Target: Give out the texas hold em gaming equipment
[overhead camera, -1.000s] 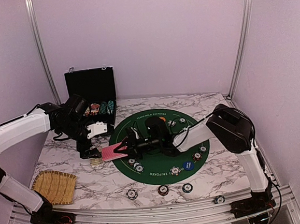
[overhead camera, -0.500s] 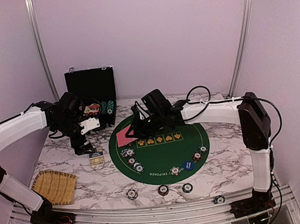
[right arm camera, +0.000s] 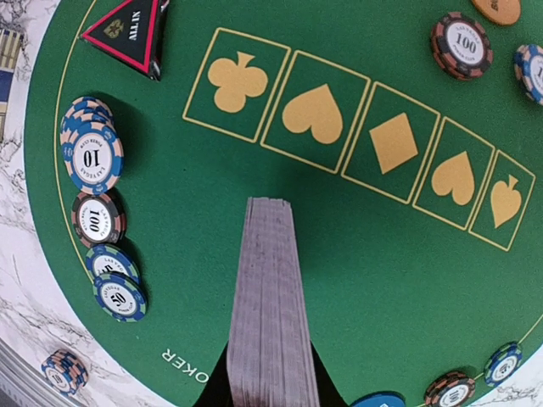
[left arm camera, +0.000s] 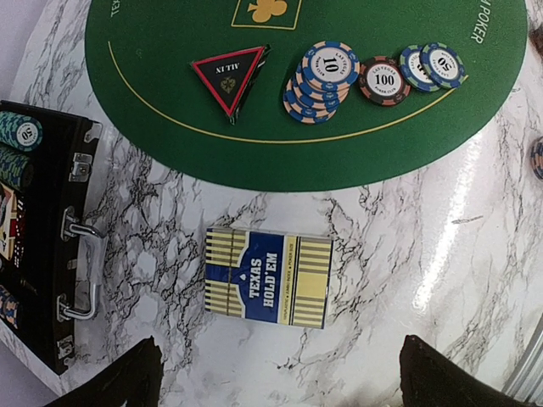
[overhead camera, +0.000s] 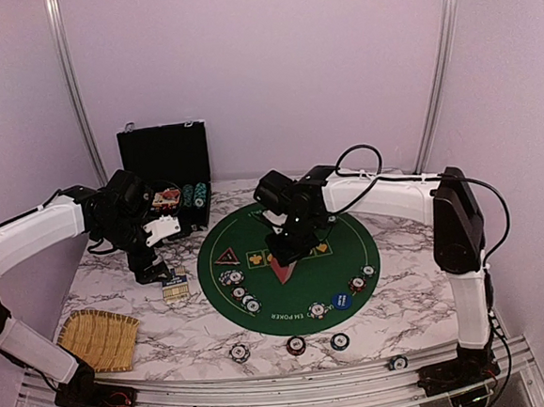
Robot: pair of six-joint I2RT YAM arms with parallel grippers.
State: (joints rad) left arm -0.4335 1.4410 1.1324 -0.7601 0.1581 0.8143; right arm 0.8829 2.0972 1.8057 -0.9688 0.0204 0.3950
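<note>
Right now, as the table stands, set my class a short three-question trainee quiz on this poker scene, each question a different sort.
1. True or false: the right hand holds a deck of cards above the green mat.
2. What lies on the marble under the open left hand? A card box; B orange button; C lone chip.
3. Fill in: the black triangle reads "ALL ___".
Key: 1 true; 2 A; 3 IN.
</note>
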